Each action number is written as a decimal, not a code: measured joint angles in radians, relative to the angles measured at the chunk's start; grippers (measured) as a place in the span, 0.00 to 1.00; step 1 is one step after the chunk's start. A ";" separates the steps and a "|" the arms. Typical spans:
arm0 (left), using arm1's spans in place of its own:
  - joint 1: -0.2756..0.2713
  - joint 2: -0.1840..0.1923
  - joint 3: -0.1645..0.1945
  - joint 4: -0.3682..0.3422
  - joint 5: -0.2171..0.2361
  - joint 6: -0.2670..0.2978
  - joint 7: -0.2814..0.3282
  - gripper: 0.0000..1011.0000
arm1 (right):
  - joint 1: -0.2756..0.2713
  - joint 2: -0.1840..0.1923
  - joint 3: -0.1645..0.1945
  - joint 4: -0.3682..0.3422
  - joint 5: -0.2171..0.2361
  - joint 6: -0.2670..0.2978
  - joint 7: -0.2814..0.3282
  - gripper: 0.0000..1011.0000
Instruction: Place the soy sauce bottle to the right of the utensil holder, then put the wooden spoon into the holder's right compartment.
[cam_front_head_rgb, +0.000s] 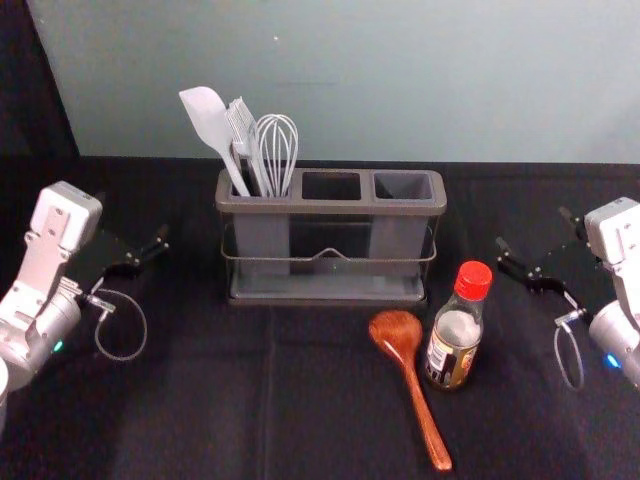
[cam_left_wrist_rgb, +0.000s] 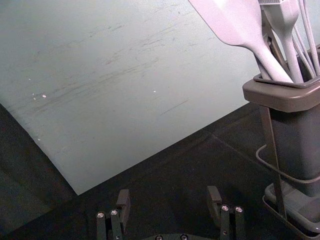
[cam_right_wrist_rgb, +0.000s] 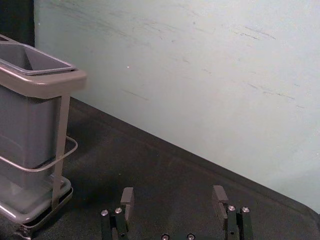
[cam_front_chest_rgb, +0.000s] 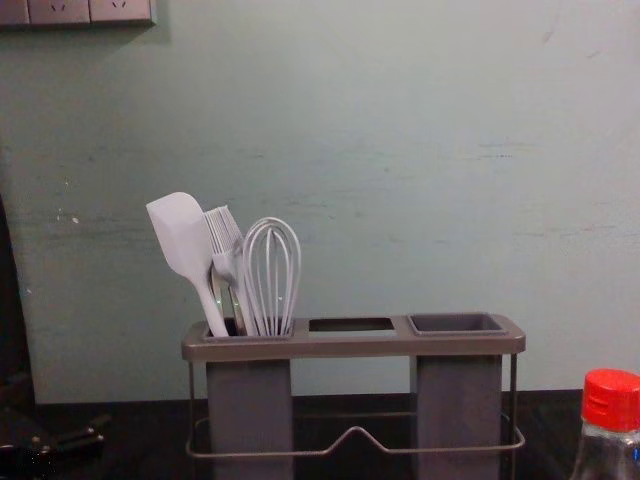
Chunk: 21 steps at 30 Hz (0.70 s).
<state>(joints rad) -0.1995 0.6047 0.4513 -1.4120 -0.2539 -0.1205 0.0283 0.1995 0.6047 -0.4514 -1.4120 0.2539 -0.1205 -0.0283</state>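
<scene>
Bottle: soy sauce bottle (cam_front_head_rgb: 455, 345) was upright, red cap on, in front of holder's R end & partly past its R edge; not squarely to the R, so placement judged not done.
Spoon: wooden spoon (cam_front_head_rgb: 397, 333) lay flat on the dark cloth (cam_front_head_rgb: 200, 400), just L of bottle, bowl twd holder, handle twd robot.
Holder: util. holder (cam_front_head_rgb: 330, 207) stood upright nr the wall (cam_front_head_rgb: 400, 80); spatula (cam_front_head_rgb: 208, 120), brush (cam_front_head_rgb: 243, 130) & whisk (cam_front_head_rgb: 277, 145) in L compt.
Target slot: R compt. (cam_front_chest_rgb: 458, 323) had nothing sticking out, looked free for spoon.
L gripper: left gripper (cam_left_wrist_rgb: 168, 197) was off holder's L side, fingers spread, nothing btwn.
R gripper: right gripper (cam_right_wrist_rgb: 173, 195) was off holder's R side, above bottle's R, fingers apart, no grasp.
Done: neither step, as far as pics showed.
Left to do: bottle to R, then spoon into R compt.
Next (est.): R gripper prob. had to go for bottle first.
Risk (est.): spoon close by, could get nudged during bottle grasp.
</scene>
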 joint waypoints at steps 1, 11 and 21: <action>0.000 0.000 0.000 0.000 0.000 0.000 0.000 0.99 | 0.000 0.000 0.000 0.000 0.000 0.000 0.000 0.99; 0.000 0.000 0.000 0.000 0.000 0.000 0.000 0.99 | 0.000 0.000 0.000 0.000 0.000 0.000 0.000 0.99; 0.000 0.000 0.000 0.000 0.000 0.000 0.000 0.99 | 0.000 0.000 0.000 0.000 0.000 0.000 0.000 0.99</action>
<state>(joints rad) -0.1996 0.6047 0.4514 -1.4120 -0.2539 -0.1205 0.0283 0.1995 0.6047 -0.4514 -1.4120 0.2539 -0.1205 -0.0283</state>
